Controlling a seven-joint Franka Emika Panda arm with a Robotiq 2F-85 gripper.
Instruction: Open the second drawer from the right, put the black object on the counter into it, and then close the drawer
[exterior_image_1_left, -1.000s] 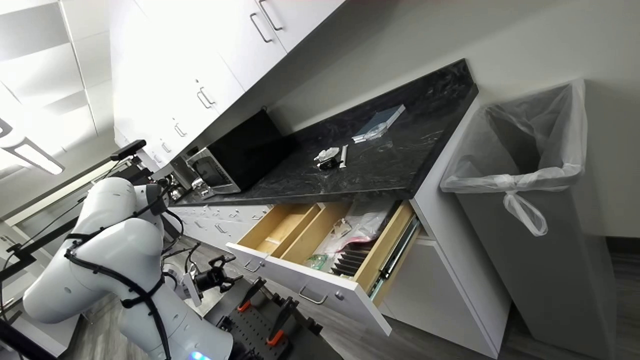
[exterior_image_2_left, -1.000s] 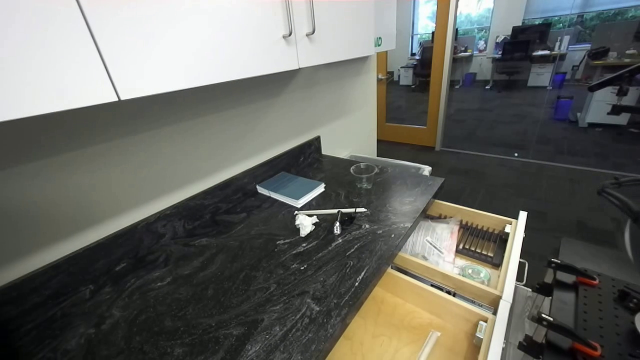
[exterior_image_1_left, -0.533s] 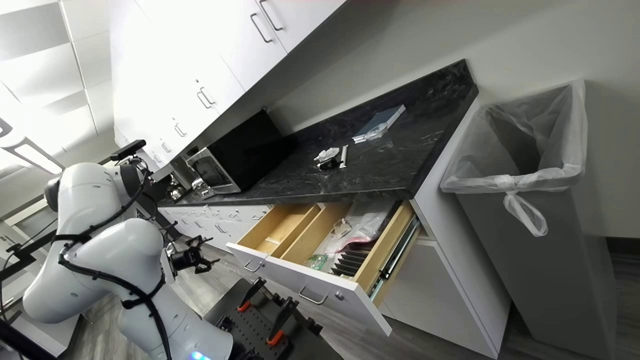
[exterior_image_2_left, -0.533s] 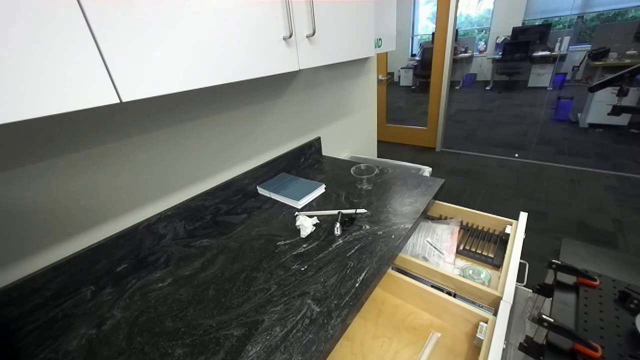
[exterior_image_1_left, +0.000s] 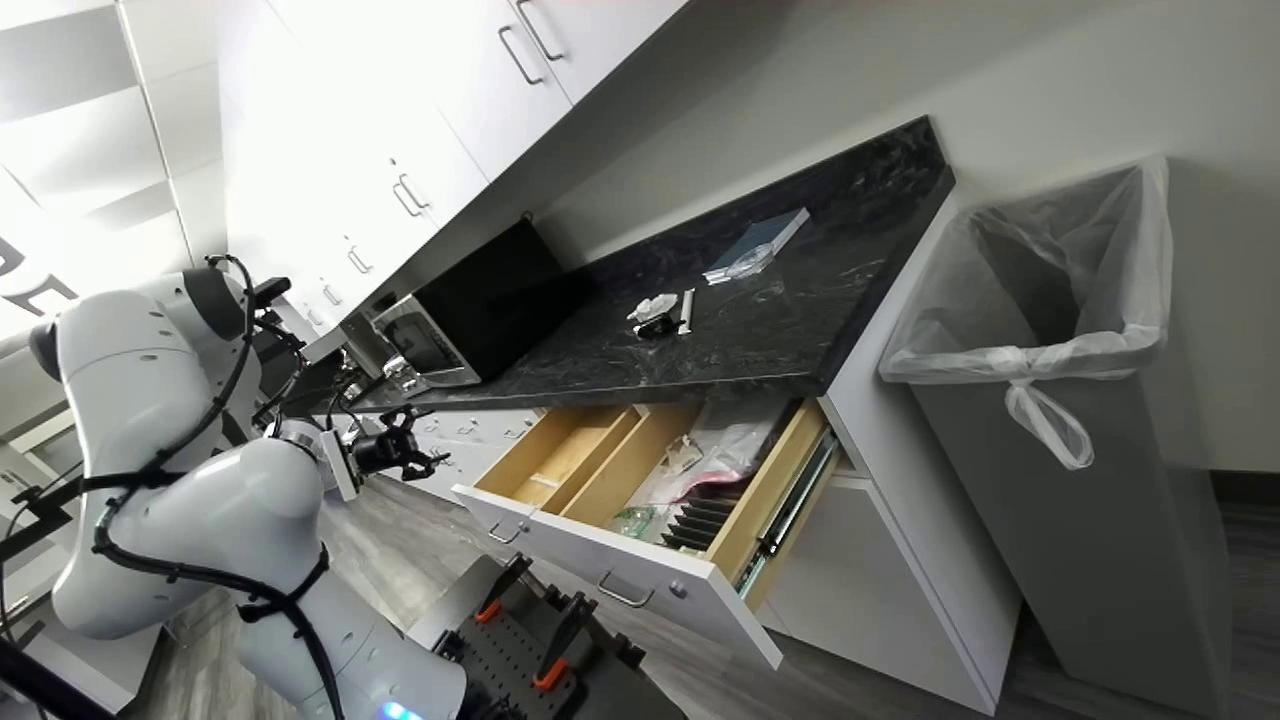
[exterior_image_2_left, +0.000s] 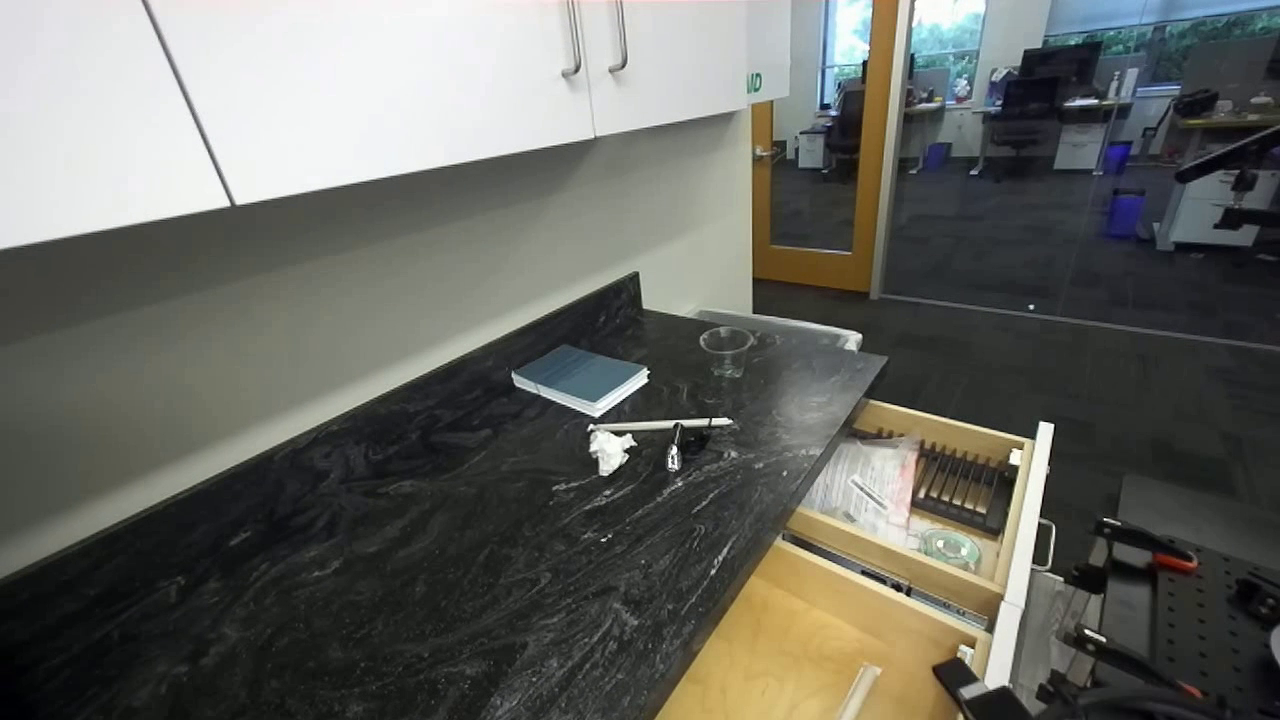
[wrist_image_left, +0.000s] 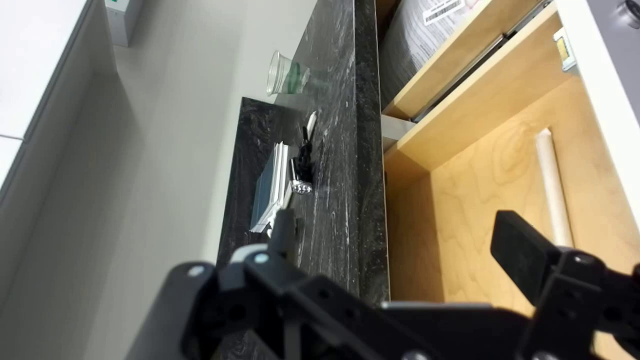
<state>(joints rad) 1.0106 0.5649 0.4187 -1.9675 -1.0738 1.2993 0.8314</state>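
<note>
Across the lower half of the wrist view, the pincer (wrist_image_left: 401, 237) is held with its jaws wide apart and nothing between them, presumably so that the black thing (wrist_image_left: 303, 161) can be admitted. Past it, at the right of that view, the drawer (wrist_image_left: 475, 220) is seen pulled out, a rod (wrist_image_left: 551, 187) laid on its floor; a landing place seems thus to be provided. The next drawer (exterior_image_2_left: 960, 430), at the right of an exterior view, is also pulled out, so a drop into the wrong one must be avoided. Farther off, the black thing is borne by the desk (exterior_image_2_left: 400, 560), ungrasped, at the upper middle of the wrist view. In an exterior view a stick (exterior_image_2_left: 640, 425) is placed just behind it and paper (exterior_image_2_left: 609, 452) just left; a careful grasp may therefore be needed. Beyond are set a book (exterior_image_2_left: 580, 378) and a cup (exterior_image_2_left: 727, 350), probably outside the pincer's path.
</note>
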